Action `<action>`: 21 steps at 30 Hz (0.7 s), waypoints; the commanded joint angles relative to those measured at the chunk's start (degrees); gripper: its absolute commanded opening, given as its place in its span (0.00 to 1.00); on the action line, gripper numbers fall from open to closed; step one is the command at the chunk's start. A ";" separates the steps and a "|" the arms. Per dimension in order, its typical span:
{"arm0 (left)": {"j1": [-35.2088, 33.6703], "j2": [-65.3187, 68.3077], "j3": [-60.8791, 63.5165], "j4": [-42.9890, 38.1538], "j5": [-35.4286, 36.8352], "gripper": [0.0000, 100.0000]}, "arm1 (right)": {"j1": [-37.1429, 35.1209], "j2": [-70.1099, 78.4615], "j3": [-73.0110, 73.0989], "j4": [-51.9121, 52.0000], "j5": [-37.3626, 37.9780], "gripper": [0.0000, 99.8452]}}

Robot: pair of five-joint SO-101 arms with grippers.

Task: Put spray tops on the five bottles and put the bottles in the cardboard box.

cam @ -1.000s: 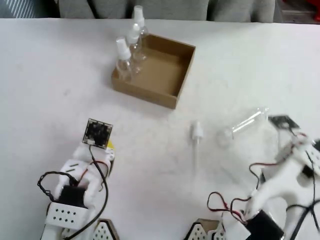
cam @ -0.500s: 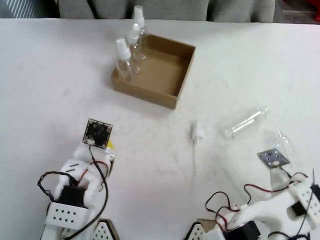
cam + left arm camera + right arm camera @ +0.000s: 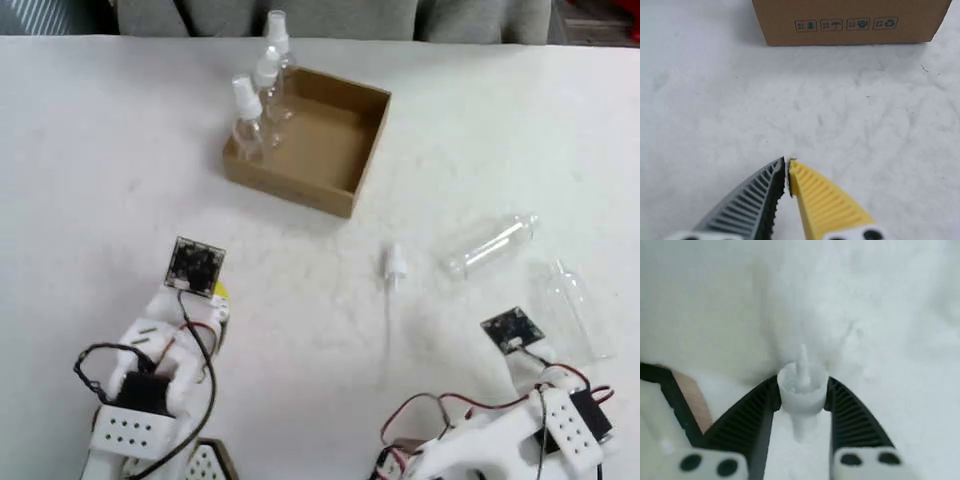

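The right arm (image 3: 520, 430) has swung back toward the table's near edge, away from the cardboard box (image 3: 350, 195). This uncovers a second bare bottle (image 3: 572, 305) that it hid a second ago. The left arm has not shifted.

The right gripper (image 3: 802, 382) is clamped on a spray top (image 3: 801, 390), jaws only as wide as its collar. The left gripper (image 3: 787, 162) is closed and empty, tips touching, aimed at the box's near wall.

Three capped bottles (image 3: 247, 120) stand at the box wall on the left arm's side (inside or outside, I cannot tell). A loose spray top (image 3: 393, 262) lies between the box and the right arm, with the first bare bottle (image 3: 490, 245) beside it.

The held top's long axis runs along the fingers, thin tube pointing past the tips. The loose top's head faces the box, tube trailing away.
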 commanded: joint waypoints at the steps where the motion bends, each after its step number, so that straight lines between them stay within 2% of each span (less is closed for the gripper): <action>1: 0.48 -1.27 -0.26 0.44 -0.62 0.02 | -0.57 -4.79 -3.52 6.29 0.18 0.03; 4: 0.48 -1.27 -0.26 0.44 -0.62 0.02 | -1.89 -8.66 -9.32 12.26 -4.48 0.02; 8: 0.48 -1.27 -0.26 0.44 -0.62 0.02 | -11.03 -10.59 -17.41 14.81 -15.12 0.02; 13: 0.40 -1.27 -0.26 0.44 -0.62 0.02 | -29.23 -8.31 -24.09 14.55 -25.85 0.02; 17: 0.40 -1.27 -0.18 0.44 -0.62 0.02 | -46.46 -5.93 -26.29 13.93 -26.81 0.02; 21: 0.40 -1.27 -0.18 0.44 -0.62 0.02 | -60.26 -3.56 -26.20 6.64 -26.37 0.02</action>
